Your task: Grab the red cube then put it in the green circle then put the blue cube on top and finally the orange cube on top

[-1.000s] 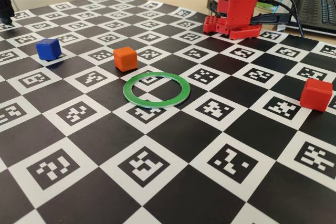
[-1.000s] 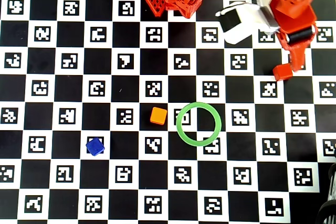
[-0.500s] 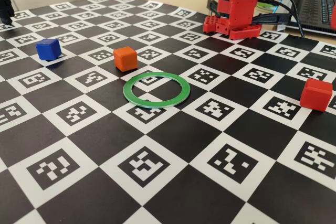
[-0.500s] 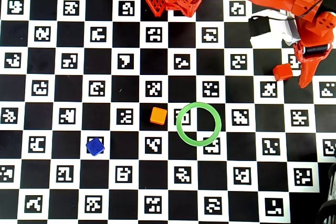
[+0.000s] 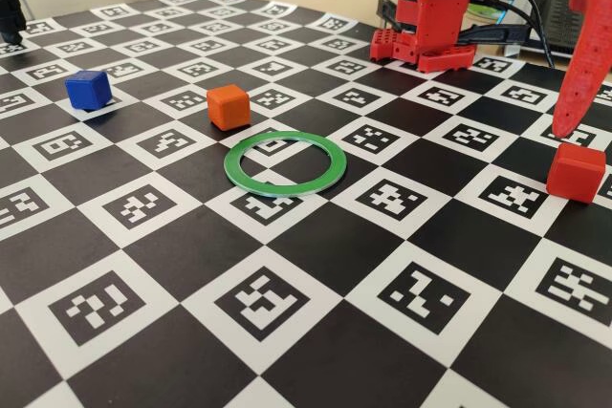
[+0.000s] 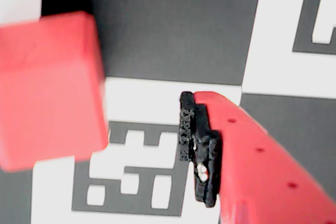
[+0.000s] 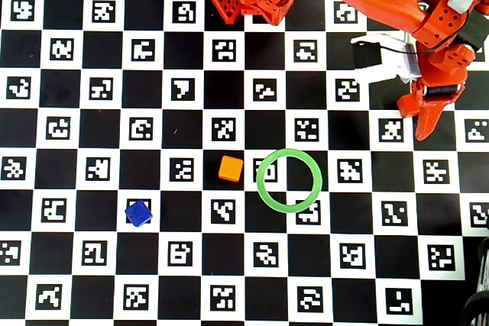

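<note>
The red cube (image 5: 576,171) rests on the checkered board at the right. In the overhead view my red gripper (image 7: 416,116) hangs over the red cube (image 7: 406,104) and covers part of it. One finger (image 5: 579,64) points down in the fixed view, with its tip just above and behind the cube. In the wrist view the red cube (image 6: 50,90) sits left of the black pad (image 6: 198,150), with a gap between them. Nothing touches the pad, so the gripper is open; its other finger is out of view. The green circle (image 5: 285,163) lies empty mid-board. The orange cube (image 5: 229,106) and blue cube (image 5: 88,89) stand to its left.
The red arm base (image 5: 435,11) stands at the back of the board, with cables and a laptop (image 5: 574,16) behind it. A black object (image 5: 10,11) sits at the far left edge. A white part (image 7: 374,55) hangs near the arm.
The arm has swung and come down over the red cube, and its finger now shows at the right of the fixed view. The cubes and the ring have not moved.
</note>
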